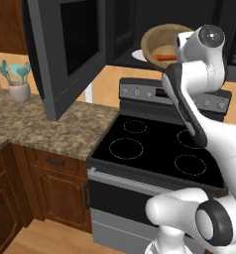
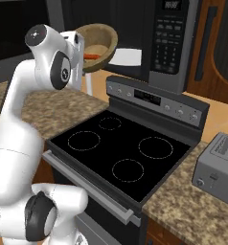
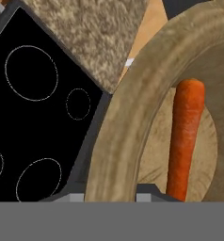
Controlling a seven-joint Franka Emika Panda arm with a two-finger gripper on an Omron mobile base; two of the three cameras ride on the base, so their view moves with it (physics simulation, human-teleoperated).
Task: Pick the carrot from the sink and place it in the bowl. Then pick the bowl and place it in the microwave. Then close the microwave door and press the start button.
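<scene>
The tan wooden bowl (image 1: 157,42) (image 2: 104,36) hangs tilted in the air above the stove's back, just in front of the open microwave (image 2: 168,43). The orange carrot (image 1: 165,57) (image 2: 91,56) (image 3: 187,127) lies inside it. In the hand view my gripper (image 3: 111,195) is shut on the bowl's thick rim (image 3: 118,132), one fingertip on each side. The microwave door (image 1: 65,44) stands swung open to the left. The white turntable plate (image 1: 139,54) (image 2: 125,57) shows behind the bowl. The sink is out of view.
A black cooktop (image 1: 154,149) (image 2: 120,148) with a grey control panel lies below the bowl. A grey toaster (image 2: 219,167) stands on the granite counter to the right. A jar of teal utensils (image 1: 18,84) sits on the left counter (image 1: 40,124).
</scene>
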